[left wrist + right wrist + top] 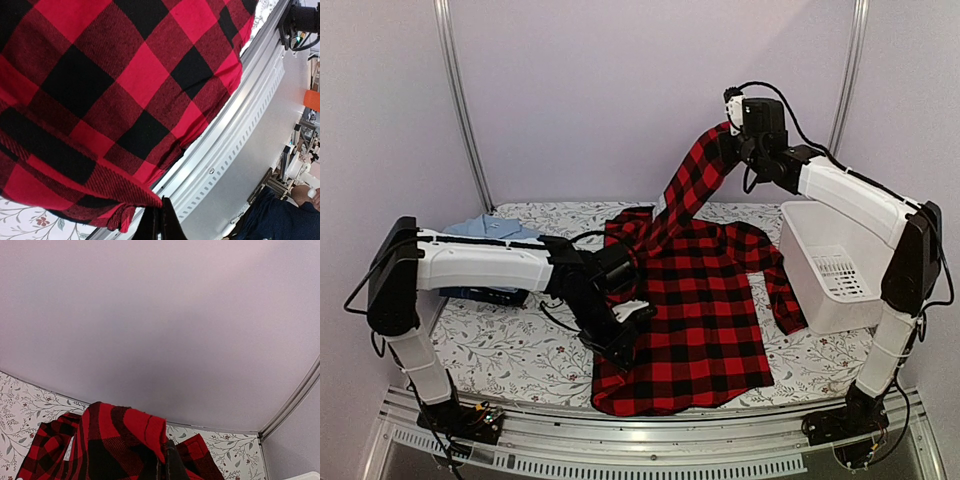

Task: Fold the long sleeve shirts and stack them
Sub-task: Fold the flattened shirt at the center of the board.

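one checked shirt lies spread over the middle of the counter, hem at the near edge. its sleeve hangs high over the far edge, clamped in the right end effector, likely so it can be swung across the body. the left end effector is closed on the shirt's left side, lifting it. a blue shirt rests folded on a dark garment at the left edge, and a basket sits at the right edge.
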